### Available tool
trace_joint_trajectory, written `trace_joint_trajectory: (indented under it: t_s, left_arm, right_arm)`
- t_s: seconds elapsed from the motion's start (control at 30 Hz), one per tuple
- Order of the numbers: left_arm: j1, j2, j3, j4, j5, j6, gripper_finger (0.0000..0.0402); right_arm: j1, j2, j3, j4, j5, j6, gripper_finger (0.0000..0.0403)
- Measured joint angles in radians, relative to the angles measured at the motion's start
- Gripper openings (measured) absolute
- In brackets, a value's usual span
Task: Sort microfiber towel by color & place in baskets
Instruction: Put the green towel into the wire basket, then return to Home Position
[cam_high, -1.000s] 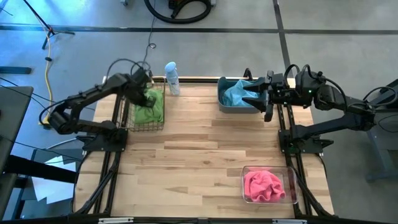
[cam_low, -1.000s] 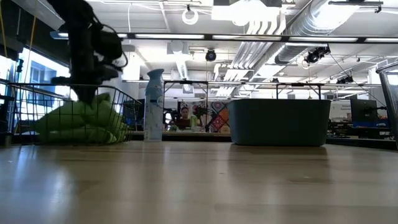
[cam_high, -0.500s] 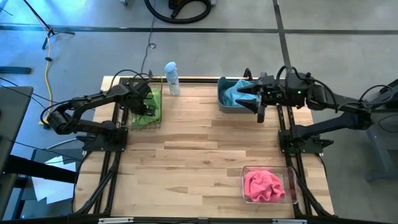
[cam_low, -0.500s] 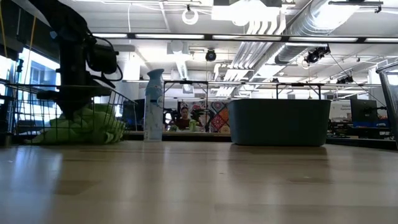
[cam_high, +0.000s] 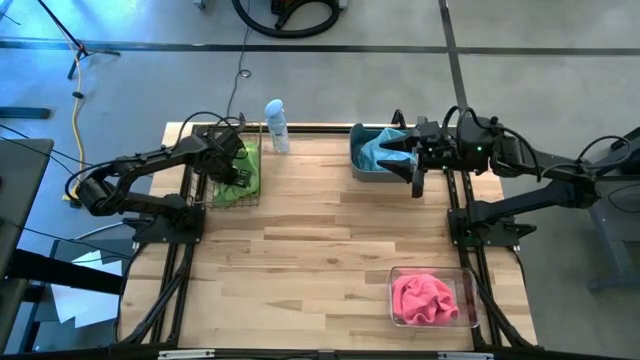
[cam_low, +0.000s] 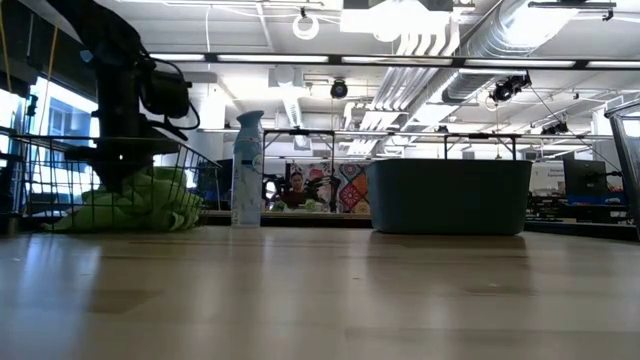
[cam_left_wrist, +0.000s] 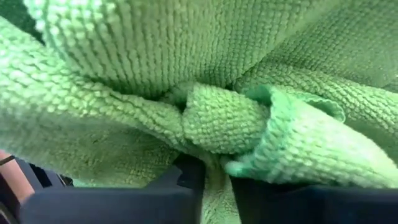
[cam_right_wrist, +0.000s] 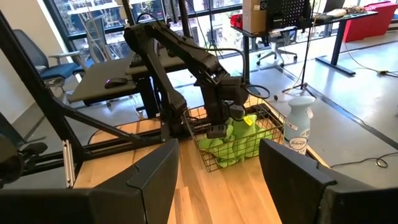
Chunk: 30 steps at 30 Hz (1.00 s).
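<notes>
My left gripper (cam_low: 115, 180) points down inside the black wire basket (cam_high: 225, 200) at the table's far left, shut on a lime green towel (cam_left_wrist: 224, 118) that lies heaped on the basket floor (cam_high: 243, 178). My right gripper (cam_right_wrist: 217, 180) hangs open and level above the grey-blue tub (cam_high: 372, 175), pointing toward the left arm with nothing between its fingers. A teal-blue towel (cam_high: 380, 150) lies in the tub. A pink towel (cam_high: 422, 298) lies in the clear box (cam_high: 466, 290) at the near right. My left gripper has a bunched fold of the green towel (cam_left_wrist: 214, 193) between its two fingers, which come from above and point down. The cloth bulges in folds just past the fingertips (cam_left_wrist: 186, 177). The towel rests on the heap in the basket, slack.
A white-and-blue spray bottle (cam_high: 276, 125) stands upright at the far edge, just right of the wire basket. The wooden tabletop (cam_high: 320, 240) between the containers is bare. Dark arm frames run along both table sides.
My left gripper has come down into the wire basket with the green towel, and the heap sits lower and flatter now. My right gripper has shifted a little toward the table's left above the tub.
</notes>
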Motion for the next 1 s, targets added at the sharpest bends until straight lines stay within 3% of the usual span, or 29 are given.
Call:
trace_joint_trajectory:
  t_s: [0.23, 0.43, 0.67, 1.0]
  left_arm:
    - [0.000, 0.000, 0.080, -0.055, 0.000, 0.037, 0.0137]
    - [0.000, 0.000, 0.192, -0.135, 0.000, 0.090, 0.0186]
    - [0.000, 0.000, 0.305, -0.237, -0.015, 0.134, 0.0210]
    - [0.000, -0.013, 0.456, -0.371, -0.083, 0.167, 0.0212]
  right_arm:
    - [0.000, 0.000, 0.000, 0.000, 0.000, 0.005, 0.0220]
    - [0.000, 0.000, 0.000, 0.000, 0.000, 0.008, 0.0220]
    - [0.000, 0.000, 0.000, 0.000, 0.000, 0.008, 0.0220]
    - [0.000, 0.000, 0.000, 0.001, 0.000, 0.008, 0.0220]
